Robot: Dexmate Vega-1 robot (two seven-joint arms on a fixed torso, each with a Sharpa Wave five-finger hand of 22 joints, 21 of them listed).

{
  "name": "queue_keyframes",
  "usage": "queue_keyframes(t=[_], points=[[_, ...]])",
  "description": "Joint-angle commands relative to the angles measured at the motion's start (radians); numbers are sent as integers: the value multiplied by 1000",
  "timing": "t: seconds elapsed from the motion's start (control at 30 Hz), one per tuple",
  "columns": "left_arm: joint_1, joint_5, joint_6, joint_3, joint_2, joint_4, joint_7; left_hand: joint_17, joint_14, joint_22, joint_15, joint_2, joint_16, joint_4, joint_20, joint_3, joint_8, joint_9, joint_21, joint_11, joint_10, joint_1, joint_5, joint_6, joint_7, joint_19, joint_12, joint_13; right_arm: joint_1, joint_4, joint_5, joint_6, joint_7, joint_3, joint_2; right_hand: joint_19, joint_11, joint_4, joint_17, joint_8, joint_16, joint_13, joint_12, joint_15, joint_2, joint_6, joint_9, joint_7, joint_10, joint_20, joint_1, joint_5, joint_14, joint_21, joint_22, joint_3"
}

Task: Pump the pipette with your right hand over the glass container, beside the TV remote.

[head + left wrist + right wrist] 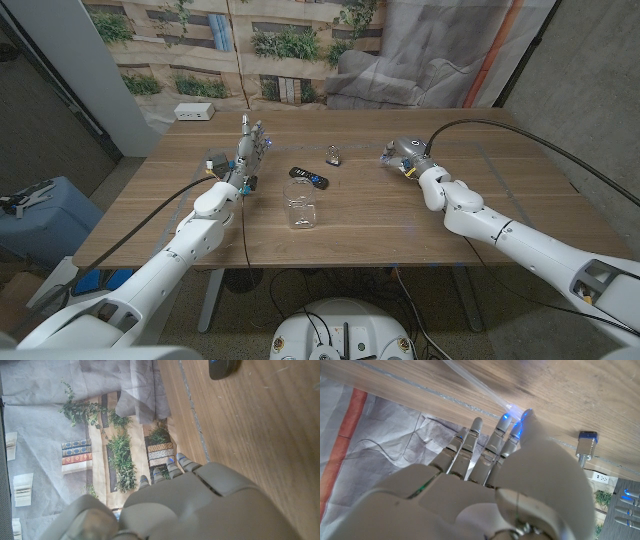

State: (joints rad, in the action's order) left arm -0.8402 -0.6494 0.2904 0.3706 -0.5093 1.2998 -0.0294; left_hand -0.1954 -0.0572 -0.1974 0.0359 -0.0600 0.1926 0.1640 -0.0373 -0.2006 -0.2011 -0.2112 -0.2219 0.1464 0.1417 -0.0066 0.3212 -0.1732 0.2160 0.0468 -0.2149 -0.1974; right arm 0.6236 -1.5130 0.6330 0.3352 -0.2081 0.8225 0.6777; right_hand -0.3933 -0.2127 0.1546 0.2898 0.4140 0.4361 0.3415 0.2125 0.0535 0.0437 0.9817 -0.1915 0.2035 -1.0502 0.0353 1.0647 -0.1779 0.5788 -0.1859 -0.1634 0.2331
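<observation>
Right hand (404, 157): at the far right part of the wooden table (480, 215), fingers gathered around a clear plastic pipette (480, 387), whose thin translucent stem runs out past the fingertips (504, 421) in the right wrist view; judged to be pinching it, though the contact itself is hidden. Nearby, between this hand and the centre: 1 small metal padlock, apart from the hand. Further inward: TV remote (309, 177), black, lying flat; just in front of it, glass container (301, 212), clear, upright, open-mouthed, well apart from the right hand. Left hand (250, 150): held level with fingers forward and spread, holding nothing, left of the remote. Risks, as judged: the grip sits on a slim, slippery stem and could lose it in transit; a low carry could knock the light jar over or sweep the remote; squeezing before the tip is over the mouth would miss the jar.
</observation>
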Motion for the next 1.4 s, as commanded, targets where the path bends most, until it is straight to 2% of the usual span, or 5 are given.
queue_keyframes(t=[0.03, 0.33, 0.73, 1.03, 1.4], points=[[0, 0, 0, 0, 0, 0, 0, -3, -8, -2, 115, -42, 6, -1, -88, -6, -6, -2, -5, 2, 0, 4, 7, -2, 6, 6, -5, -6, -23, 24, 0, -4, 17, 22, -5, 7, -1, 0, 2, -7, -4, 5, -1, 139, -10, -7, -3, 6, 11, -9, -3, -2, -11, 5, -2, -1], [0, 0, 0, 0, 0, 0, 0, -3, -8, -2, 115, -42, 6, -1, -89, -6, -6, -2, -5, 2, 0, 4, 7, -2, 6, 6, -5, -6, -14, 3, -7, -4, 26, 16, 11, 12, -1, 1, -14, -30, -34, 9, -9, 137, -40, -48, 0, 11, 50, -13, -19, -4, -37, 2, -2, -4], [0, 0, 0, 0, 0, 0, 0, -3, -8, -2, 115, -42, 6, 0, -89, -6, -6, -2, -5, 2, 0, 4, 7, -2, 6, 6, -4, -6, -10, -26, -15, -5, 69, 12, 30, 42, 0, -7, -17, -85, -76, -8, -30, 113, -84, -160, -8, 8, 181, -37, -60, -18, -113, 3, -3, -12], [0, 0, 0, 0, 0, 0, 0, -3, -8, -2, 115, -42, 6, -1, -89, -6, -6, -2, -5, 2, -1, 4, 7, -1, 6, 6, -5, -6, -14, -53, -28, -2, 134, 5, 50, 80, 17, -16, -19, -140, -110, -28, -38, 73, -111, -266, 0, -12, 293, -58, -109, -30, -181, 6, -3, -21], [0, 0, 0, 0, 0, 0, 0, -3, -8, -2, 115, -42, 6, -1, -88, -6, -6, -2, -5, 3, 1, 4, 7, -1, 6, 6, -4, -6, -34, -69, 18, 14, 218, 25, 75, 108, 25, -14, -23, -203, -131, -54, -42, 61, -127, -401, 3, -31, 413, -58, -132, -48, -202, 6, -3, -17]])
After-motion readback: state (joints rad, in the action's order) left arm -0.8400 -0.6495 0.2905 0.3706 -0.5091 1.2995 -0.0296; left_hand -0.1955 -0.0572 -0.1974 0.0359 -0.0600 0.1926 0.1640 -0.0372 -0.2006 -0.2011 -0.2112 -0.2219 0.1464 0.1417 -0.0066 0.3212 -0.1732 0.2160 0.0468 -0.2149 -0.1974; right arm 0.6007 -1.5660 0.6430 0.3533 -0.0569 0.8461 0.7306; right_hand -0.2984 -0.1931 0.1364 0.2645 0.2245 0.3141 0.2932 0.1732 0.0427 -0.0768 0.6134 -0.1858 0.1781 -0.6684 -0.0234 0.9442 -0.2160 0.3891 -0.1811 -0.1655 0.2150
